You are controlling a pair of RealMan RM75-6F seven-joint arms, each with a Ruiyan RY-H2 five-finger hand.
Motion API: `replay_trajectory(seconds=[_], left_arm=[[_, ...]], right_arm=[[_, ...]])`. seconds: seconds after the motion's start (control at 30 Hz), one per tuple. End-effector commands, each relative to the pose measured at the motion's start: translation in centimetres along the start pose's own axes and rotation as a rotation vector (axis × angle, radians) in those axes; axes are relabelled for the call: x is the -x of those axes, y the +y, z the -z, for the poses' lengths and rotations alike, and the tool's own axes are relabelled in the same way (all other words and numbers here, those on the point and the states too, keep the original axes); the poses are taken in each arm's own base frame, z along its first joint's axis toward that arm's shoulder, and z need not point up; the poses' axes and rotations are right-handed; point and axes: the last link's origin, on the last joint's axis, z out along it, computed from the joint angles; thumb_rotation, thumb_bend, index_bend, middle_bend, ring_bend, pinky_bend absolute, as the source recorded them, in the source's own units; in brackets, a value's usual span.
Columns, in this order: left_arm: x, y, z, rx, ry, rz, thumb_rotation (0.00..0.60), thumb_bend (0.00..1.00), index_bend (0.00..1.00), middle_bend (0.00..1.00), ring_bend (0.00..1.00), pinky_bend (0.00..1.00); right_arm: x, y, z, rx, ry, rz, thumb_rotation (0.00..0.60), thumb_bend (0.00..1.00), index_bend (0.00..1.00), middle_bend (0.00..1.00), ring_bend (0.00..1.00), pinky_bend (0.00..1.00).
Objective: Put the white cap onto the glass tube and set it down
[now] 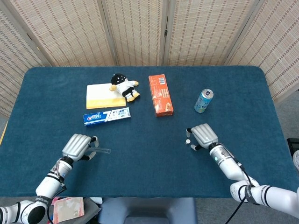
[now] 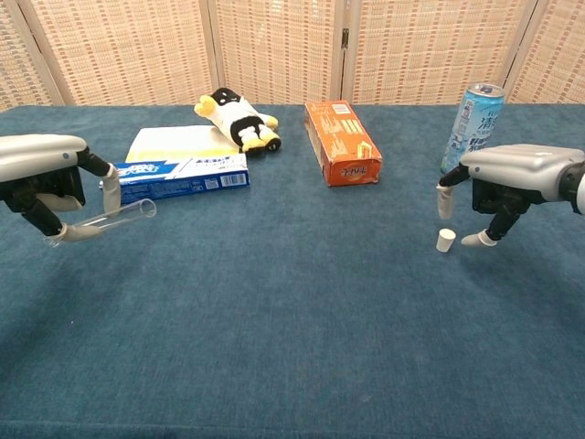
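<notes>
A clear glass tube [image 2: 110, 217] [image 1: 101, 150] is held above the cloth, nearly level, by my left hand [image 2: 47, 181] [image 1: 77, 145] at the table's front left, its open end pointing right. The small white cap [image 2: 445, 240] [image 1: 188, 141] stands on the blue cloth at the right. My right hand [image 2: 507, 178] [image 1: 202, 136] hovers just right of and over the cap, its fingers [image 2: 445, 200] spread either side of it and holding nothing.
A blue toothpaste box [image 2: 175, 172], a yellow-white box [image 2: 179, 142] with a plush penguin [image 2: 233, 119], an orange carton [image 2: 344, 143] and a drink can [image 2: 473, 124] lie across the far half of the table [image 2: 274, 347].
</notes>
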Motion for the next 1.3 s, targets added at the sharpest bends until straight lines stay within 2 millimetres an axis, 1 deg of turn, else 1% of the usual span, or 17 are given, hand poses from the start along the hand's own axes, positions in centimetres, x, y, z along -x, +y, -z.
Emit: replay_trajectory(seconds=[0.03, 0.2, 0.5, 0.83, 1.3], left_arm=[[0.1, 0.0, 0.0, 0.0, -0.001, 0.001, 0.6, 0.43, 0.6, 1.0, 1.0, 1.0], [0.2, -0.1, -0.1, -0.002, -0.004, 0.002, 0.6, 0.43, 0.6, 1.0, 1.0, 1.0], [0.4, -0.3, -0.2, -0.005, -0.009, 0.005, 0.6, 0.43, 0.6, 1.0, 1.0, 1.0], [0.5, -0.4, -0.3, -0.007, -0.013, 0.008, 0.6, 0.43, 0.6, 1.0, 1.0, 1.0], [0.6, -0.5, -0.4, -0.006, -0.016, 0.009, 0.6, 0.43, 0.59, 1.0, 1.0, 1.0]], right_arm=[[0.2, -0.1, -0.3, -0.001, -0.007, -0.001, 0.6, 0.22, 0.44, 1.0, 1.0, 1.0], [0.5, -0.2, -0.7, 0.0, -0.013, -0.003, 0.6, 0.25, 0.45, 1.0, 1.0, 1.0], [0.8, -0.4, -1.4, 0.0, -0.025, -0.006, 0.6, 0.27, 0.46, 1.0, 1.0, 1.0], [1.0, -0.6, -1.5, -0.004, -0.034, -0.005, 0.6, 0.28, 0.46, 1.0, 1.0, 1.0], [0.8, -0.6, -1.5, -0.003, -0.032, -0.002, 0.6, 0.3, 0.5, 1.0, 1.0, 1.0]])
